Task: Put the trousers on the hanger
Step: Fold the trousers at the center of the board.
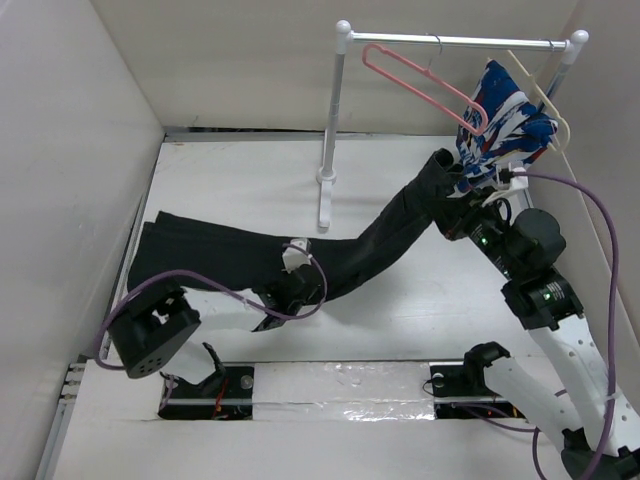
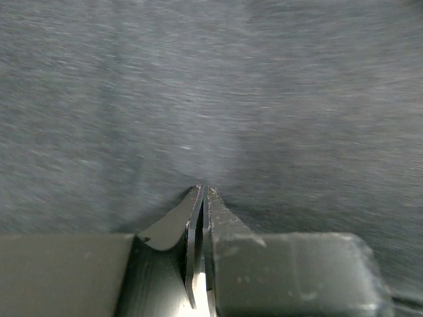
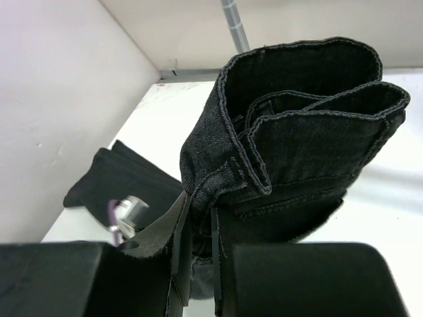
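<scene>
The black trousers (image 1: 250,258) stretch from the table's left, where the legs lie flat, up to the right. My right gripper (image 1: 447,190) is shut on the folded waist end (image 3: 291,125) and holds it raised beside the rack; its fingertips (image 3: 178,218) clamp a seam. My left gripper (image 1: 303,282) sits at the middle of the trousers, jaws closed with the tips pinching the fabric (image 2: 211,99), which fills that view. The pink hanger (image 1: 420,85) hangs from the rail, above and left of the raised waist.
A white clothes rack (image 1: 330,130) stands at the back, its post and foot just behind the trousers. A cream hanger (image 1: 545,100) with a blue, white and red patterned garment (image 1: 505,125) hangs at the rail's right end, right by my right gripper. White walls close in on the left and right.
</scene>
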